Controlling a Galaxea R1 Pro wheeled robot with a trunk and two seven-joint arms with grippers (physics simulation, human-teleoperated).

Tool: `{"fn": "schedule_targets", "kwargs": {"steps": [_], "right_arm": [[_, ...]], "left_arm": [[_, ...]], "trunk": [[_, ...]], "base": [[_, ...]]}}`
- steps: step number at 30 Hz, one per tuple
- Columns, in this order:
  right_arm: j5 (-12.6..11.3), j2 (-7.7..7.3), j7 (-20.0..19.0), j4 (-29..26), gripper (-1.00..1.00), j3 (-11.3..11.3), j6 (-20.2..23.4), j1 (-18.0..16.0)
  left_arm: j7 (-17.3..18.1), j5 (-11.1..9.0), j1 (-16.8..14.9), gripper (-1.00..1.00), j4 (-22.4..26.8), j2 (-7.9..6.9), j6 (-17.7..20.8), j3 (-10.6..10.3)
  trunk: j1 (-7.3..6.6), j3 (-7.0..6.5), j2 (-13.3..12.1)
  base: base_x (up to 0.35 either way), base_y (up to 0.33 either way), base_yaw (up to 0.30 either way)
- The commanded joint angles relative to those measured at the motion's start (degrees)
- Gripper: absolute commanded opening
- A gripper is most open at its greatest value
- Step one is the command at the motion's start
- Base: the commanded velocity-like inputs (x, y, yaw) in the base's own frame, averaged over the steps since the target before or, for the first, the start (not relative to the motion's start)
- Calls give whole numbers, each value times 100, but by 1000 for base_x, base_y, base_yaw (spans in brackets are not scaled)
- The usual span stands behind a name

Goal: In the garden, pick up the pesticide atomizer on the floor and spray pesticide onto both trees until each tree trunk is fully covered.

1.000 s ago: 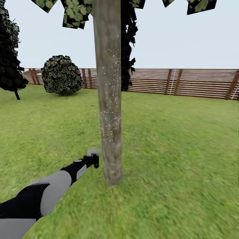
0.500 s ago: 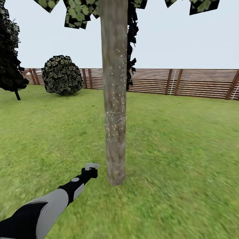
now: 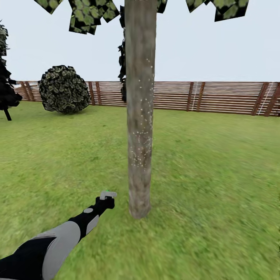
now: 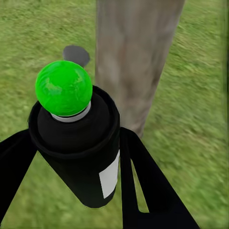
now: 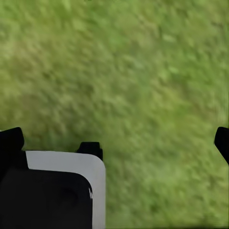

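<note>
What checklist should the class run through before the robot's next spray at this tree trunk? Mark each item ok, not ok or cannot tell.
1. Pesticide atomizer held between the left gripper fingers: ok.
2. Atomizer top is green, not red: cannot tell what that signals.
3. Tree trunk close ahead of the atomizer: ok.
4. Trunk fully covered: not ok; white specks sit on the middle stretch, the base looks bare.
5. Right gripper open over grass, holding nothing: ok.
</note>
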State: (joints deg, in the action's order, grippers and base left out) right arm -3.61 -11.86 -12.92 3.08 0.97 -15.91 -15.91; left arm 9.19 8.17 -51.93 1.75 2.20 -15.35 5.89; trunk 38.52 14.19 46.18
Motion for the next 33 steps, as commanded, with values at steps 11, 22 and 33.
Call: {"fn": "schedule_targets", "kwargs": {"steps": [11, 22, 33], "right_arm": [[0, 2, 0, 0, 100, 0, 0, 0], [0, 1, 0, 0, 100, 0, 5, 0], [0, 2, 0, 0, 100, 0, 6, 0]], "left_arm": [[-23, 9, 1, -100, 0, 0, -3, 0], [-23, 9, 0, -100, 0, 0, 3, 0], [-23, 9, 0, -100, 2, 0, 4, 0]], "trunk": [[0, -54, 0], [0, -78, 0], [0, -117, 0]], "base": [[148, 332, -252], [15, 342, -160], [0, 347, -275]]}}
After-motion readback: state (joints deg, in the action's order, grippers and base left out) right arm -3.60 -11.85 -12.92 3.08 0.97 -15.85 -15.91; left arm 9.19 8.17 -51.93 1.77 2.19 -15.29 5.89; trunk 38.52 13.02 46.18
